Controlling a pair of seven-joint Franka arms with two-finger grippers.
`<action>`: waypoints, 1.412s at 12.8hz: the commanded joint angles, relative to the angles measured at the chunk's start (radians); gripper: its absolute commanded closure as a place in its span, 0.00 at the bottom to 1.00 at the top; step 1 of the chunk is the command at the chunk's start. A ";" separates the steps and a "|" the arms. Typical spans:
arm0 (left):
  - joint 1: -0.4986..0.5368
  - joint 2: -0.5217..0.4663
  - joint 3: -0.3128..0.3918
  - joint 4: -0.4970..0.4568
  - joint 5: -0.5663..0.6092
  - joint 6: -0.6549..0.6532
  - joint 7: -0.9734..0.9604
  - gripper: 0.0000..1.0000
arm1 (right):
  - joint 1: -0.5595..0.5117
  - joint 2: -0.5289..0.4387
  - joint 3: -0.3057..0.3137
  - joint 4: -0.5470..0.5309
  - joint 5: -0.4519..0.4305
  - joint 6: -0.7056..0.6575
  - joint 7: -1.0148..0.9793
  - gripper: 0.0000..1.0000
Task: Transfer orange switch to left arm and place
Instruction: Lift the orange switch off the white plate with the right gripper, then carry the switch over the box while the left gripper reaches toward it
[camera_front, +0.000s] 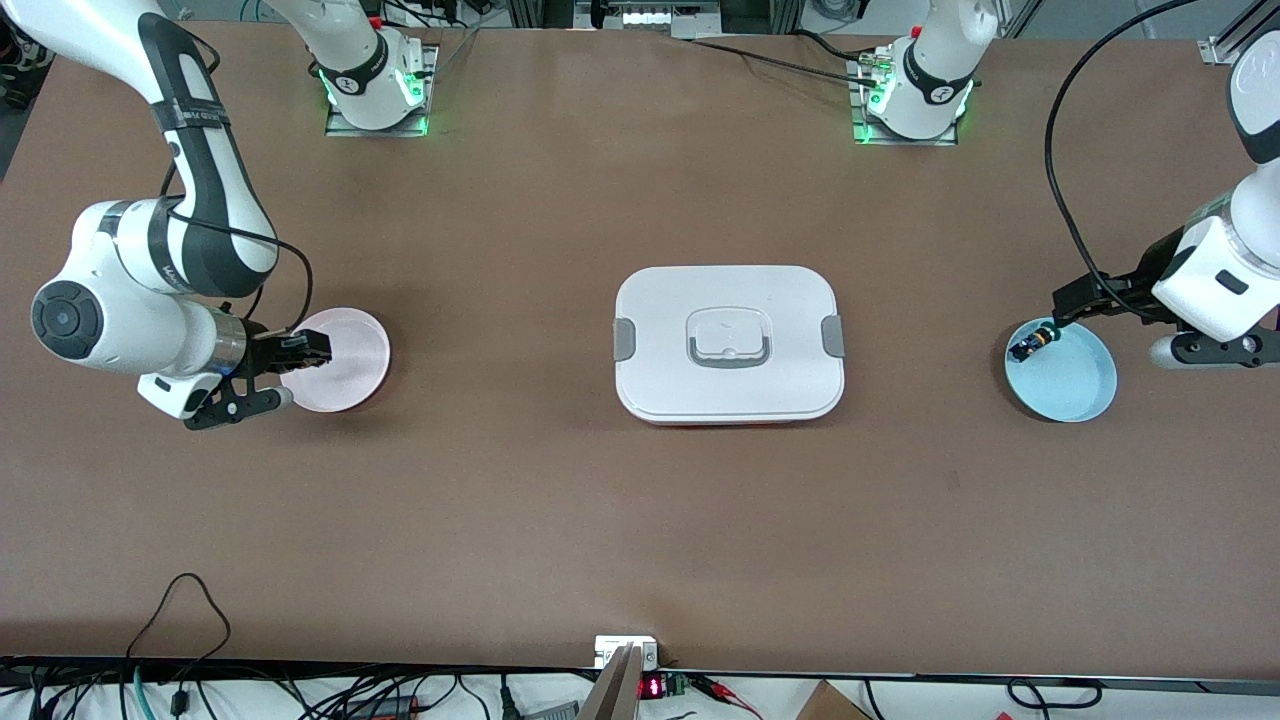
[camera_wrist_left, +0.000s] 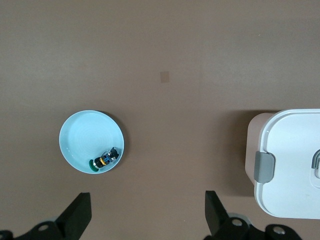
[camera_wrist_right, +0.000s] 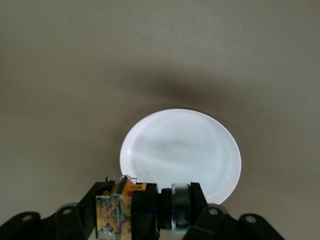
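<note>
While gripping the orange switch (camera_wrist_right: 131, 210), right claw (camera_front: 305, 348) overhangs pink plate's (camera_front: 350, 385) edge.

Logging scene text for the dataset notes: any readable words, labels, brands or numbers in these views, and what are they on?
None can be read.
Right arm: a marking on its black band, too small to read.
Both arm bases: round logo marks, illegible.
Red digits on a small display at the table edge nearest the front camera: too small to read.
The box, pink plate, blue plate: no visible text.

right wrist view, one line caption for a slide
Right gripper holding the orange switch over the pink plate.
</note>
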 joint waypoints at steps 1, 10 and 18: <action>0.006 0.007 -0.003 0.030 -0.014 -0.026 0.002 0.00 | 0.017 -0.001 0.014 0.063 0.006 -0.065 -0.015 0.88; 0.004 0.007 -0.003 0.030 -0.013 -0.026 0.002 0.00 | 0.025 -0.083 0.159 0.337 0.167 -0.256 -0.127 0.90; 0.003 0.007 -0.003 0.030 -0.013 -0.026 0.002 0.00 | 0.100 -0.113 0.231 0.284 0.501 -0.242 -0.600 0.90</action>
